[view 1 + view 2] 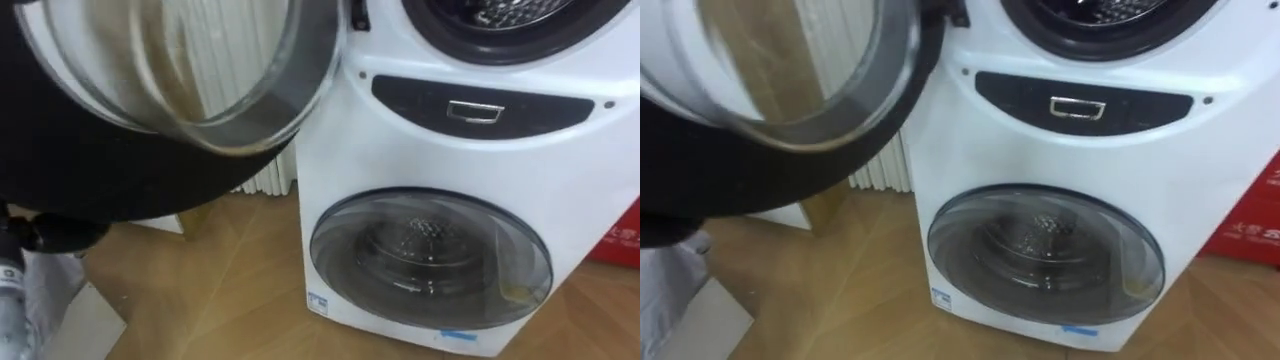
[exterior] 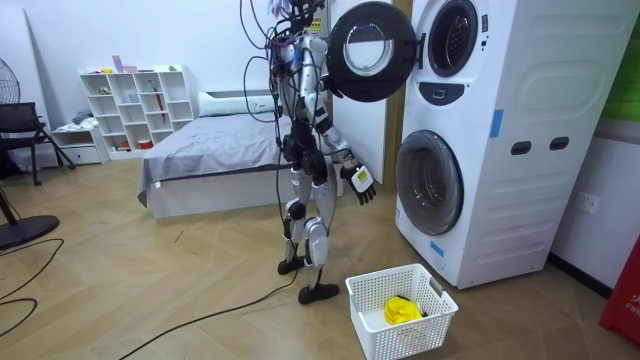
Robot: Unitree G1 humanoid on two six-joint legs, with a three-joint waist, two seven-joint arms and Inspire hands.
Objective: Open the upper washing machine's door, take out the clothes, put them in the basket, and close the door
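Currently standing upright on the wooden floor just beside the tall white stacked washing machine (image 2: pixel 500 150), close under its round black-rimmed glass upper door (image 2: pixel 367 50), which stands wide open. Hanging low toward the machine: black right hand (image 2: pixel 361 183), fingers loosely apart, holding nothing. Lying in the white plastic lattice basket (image 2: pixel 412 340) on the floor near the machine's foot: crumpled yellow cloth (image 2: pixel 402 310). Lower down, closed: round smoky-glass lower door (image 1: pixel 430 260). Cannot tell whether clothes lie in the upper drum.
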